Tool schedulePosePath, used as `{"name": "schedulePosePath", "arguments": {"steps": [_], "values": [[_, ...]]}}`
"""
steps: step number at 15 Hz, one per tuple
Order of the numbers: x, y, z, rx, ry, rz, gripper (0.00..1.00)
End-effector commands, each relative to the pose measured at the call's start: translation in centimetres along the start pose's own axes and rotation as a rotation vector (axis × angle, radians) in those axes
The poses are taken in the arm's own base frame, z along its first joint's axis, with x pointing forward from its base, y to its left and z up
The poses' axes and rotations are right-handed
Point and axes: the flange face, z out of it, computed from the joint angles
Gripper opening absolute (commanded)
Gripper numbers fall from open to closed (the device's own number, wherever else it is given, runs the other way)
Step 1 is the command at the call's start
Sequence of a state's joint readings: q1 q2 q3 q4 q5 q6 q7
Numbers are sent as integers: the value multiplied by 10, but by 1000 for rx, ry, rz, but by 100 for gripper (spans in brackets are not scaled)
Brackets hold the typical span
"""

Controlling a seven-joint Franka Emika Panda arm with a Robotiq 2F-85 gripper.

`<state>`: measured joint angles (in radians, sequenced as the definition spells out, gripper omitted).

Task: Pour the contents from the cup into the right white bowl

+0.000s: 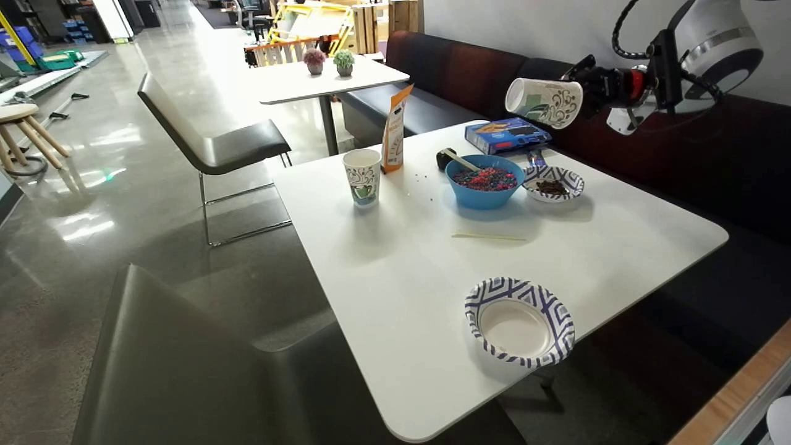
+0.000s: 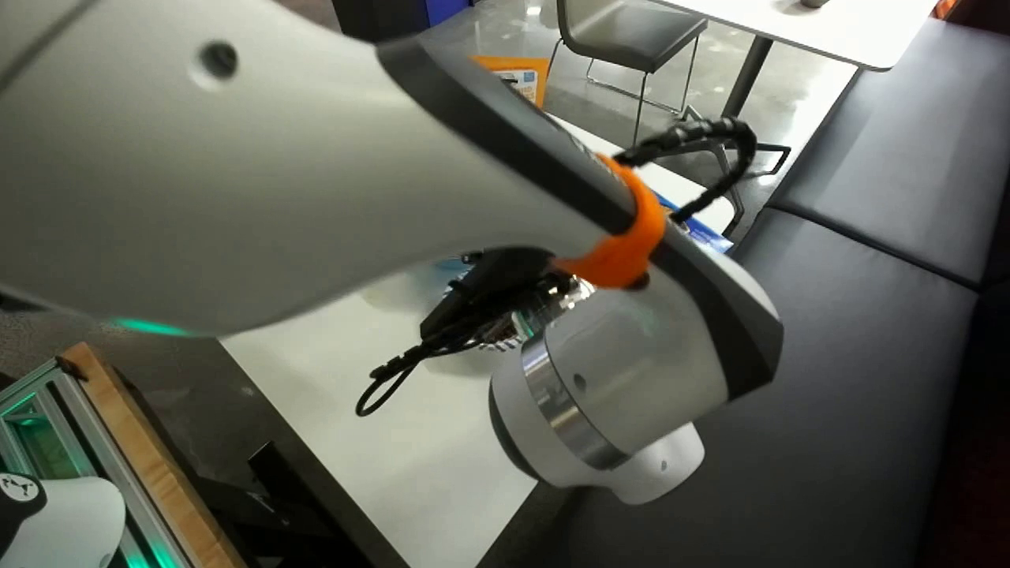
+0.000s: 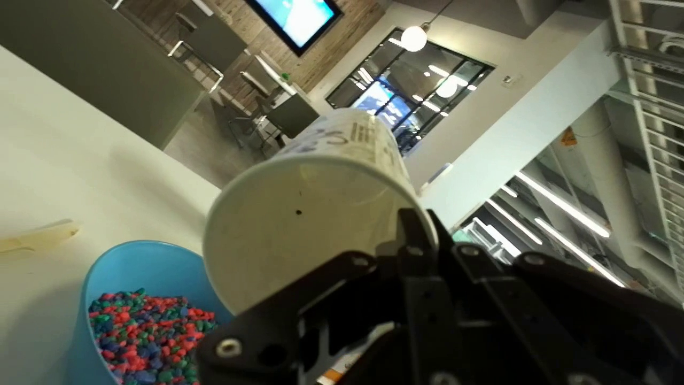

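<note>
End effector [image 3: 427,227] grips paper cup [image 1: 547,102] by the rim, tipped sideways above tabletop [image 1: 395,266], dark speck [image 3: 298,212] visible inside; likely nearly poured, so shake gently over patterned white bowl [image 1: 575,182] holding dark bits [image 1: 550,188], without crushing the wall.

Open lane on white tabletop [image 1: 395,272] between round blue plastic bowl [image 1: 485,199] and near blue-patterned white paper bowl [image 1: 518,327]; thin pale stick [image 1: 488,236] lies flat in it. Far end tight: upright orange-and-white pouch [image 1: 395,133] beside upright green-printed paper cup [image 1: 363,178], blue cardboard box [image 1: 508,133] behind the blue bowl. Second patterned paper bowl [image 1: 575,182], holding dark bits [image 1: 551,187], crowds the blue one; tilted scroll-printed paper cup [image 1: 550,102] in black gripper [image 3: 423,223] hangs above table level.
</note>
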<state>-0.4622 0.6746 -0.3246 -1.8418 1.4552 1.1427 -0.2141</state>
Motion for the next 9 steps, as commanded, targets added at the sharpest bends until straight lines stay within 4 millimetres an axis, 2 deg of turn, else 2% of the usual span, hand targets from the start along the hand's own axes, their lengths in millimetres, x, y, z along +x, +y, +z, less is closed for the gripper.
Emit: {"name": "schedulePosePath", "arguments": {"steps": [1,4,9], "values": [[-38,-11,43,-184,31,-72,1],[-67,-19,96,-339,15,-157,1],[-100,-25,196,-574,17,-327,1]]}}
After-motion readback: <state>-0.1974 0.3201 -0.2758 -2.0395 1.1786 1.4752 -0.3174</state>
